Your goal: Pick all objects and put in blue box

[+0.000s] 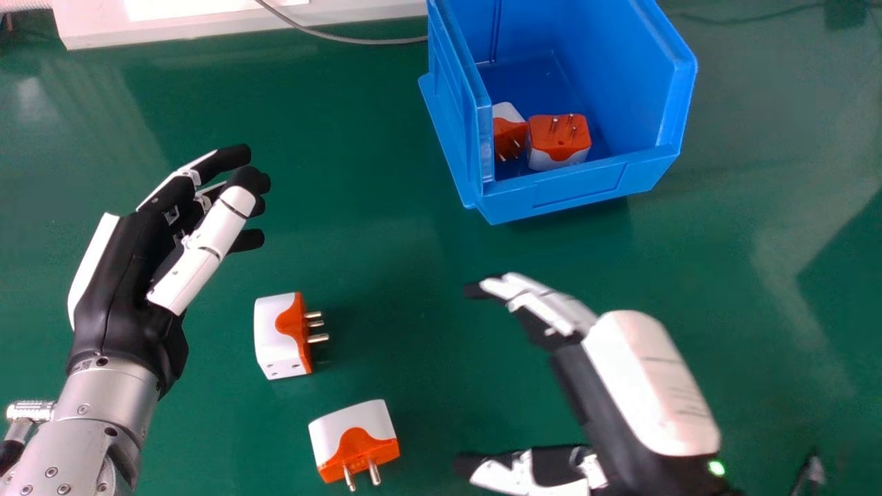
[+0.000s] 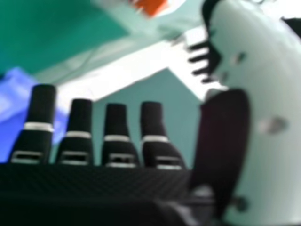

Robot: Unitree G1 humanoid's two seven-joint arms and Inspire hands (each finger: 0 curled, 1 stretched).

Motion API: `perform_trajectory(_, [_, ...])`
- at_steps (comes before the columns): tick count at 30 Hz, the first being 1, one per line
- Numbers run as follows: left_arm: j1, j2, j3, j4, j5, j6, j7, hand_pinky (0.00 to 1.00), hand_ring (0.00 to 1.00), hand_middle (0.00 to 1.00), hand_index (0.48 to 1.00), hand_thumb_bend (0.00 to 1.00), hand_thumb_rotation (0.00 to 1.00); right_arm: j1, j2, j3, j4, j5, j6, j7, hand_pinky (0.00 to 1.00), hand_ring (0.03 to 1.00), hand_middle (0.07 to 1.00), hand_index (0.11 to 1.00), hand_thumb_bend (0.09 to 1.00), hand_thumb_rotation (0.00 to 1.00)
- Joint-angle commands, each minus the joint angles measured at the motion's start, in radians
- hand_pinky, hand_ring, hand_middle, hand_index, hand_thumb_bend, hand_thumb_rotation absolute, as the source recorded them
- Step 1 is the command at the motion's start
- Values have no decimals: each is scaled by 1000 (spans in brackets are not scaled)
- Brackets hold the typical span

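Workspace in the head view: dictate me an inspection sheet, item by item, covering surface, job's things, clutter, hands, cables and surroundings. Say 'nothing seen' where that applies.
Surface: green tabletop, no spill seen.
Job's things: one orange-and-white adapter and a second adapter on the tabletop, prongs sideways or nearly so; two more, a third adapter and a fourth adapter, inside the blue box.
Clutter: small dark, pale-tipped item, near-right corner, identity unclear.
Hands: left hand and right hand open, holding nothing.
Cables: thin grey cable reaching the box's left side.
Surroundings: white ledge-like object, far left.
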Motion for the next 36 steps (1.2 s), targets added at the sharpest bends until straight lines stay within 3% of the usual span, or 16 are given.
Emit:
perform_trajectory(1, [5,1,0,-6,5,-32,-3,733,796,775,807,563,566,-25,-4,13,11,9,-15,18,673,818,849,804,541,0])
perform_trajectory(8, [6,2,2,8,2,-49,-7,730,794,774,806,562,563,-75,14,66,62,6,-3,67,658,810,846,809,523,0])
perform_trajectory(15, [3,8,9,7,-3,-46,-11,730,794,774,805,562,563,-122,24,126,94,-72,37,103,638,790,832,790,553,0])
perform_trajectory(36, [-16,16,17,-22,-4,-3,-4,739,799,775,805,583,584,-295,55,218,254,-83,68,131,640,784,812,774,563,0])
